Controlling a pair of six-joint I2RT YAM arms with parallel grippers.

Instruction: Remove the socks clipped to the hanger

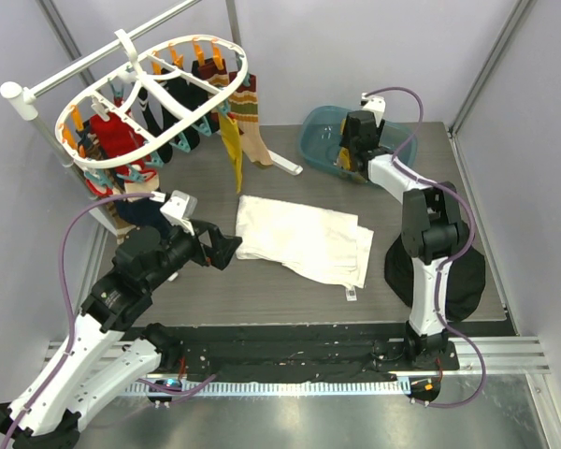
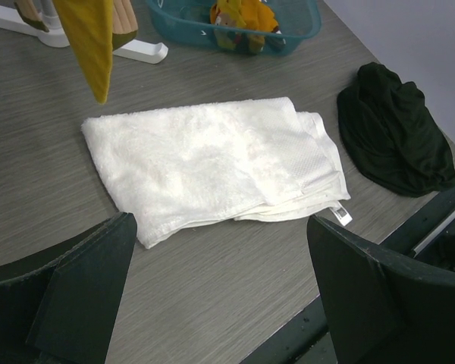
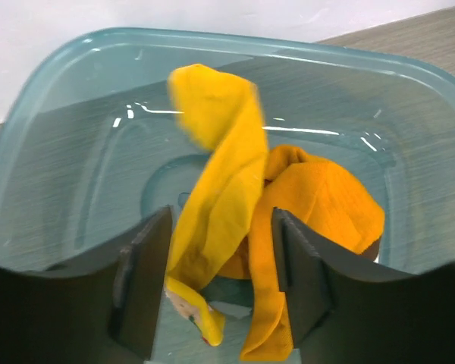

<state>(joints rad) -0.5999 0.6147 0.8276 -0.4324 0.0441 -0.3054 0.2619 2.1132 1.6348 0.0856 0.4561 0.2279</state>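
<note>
The white oval hanger [image 1: 101,82] hangs at the back left, with several socks clipped under it, among them a red one [image 1: 107,136], a mustard one [image 1: 232,150] and a striped one [image 1: 252,122]. The mustard sock's toe [image 2: 91,38] shows at the top of the left wrist view. My right gripper [image 1: 351,154] [image 3: 221,220] is over the teal basin [image 1: 313,126] [image 3: 61,83], its jaws apart, and a yellow sock [image 3: 220,174] hangs loose between them above an orange sock [image 3: 326,197]. My left gripper [image 1: 226,248] [image 2: 220,224] hovers open and empty by the towel.
A folded white towel [image 1: 299,238] [image 2: 212,159] lies mid-table. A black garment heap [image 1: 463,271] [image 2: 394,129] sits beside the right arm's base. The white pole stand [image 1: 37,94] carries the hanger, and its foot [image 1: 285,166] reaches toward the basin. Grey walls close in the sides.
</note>
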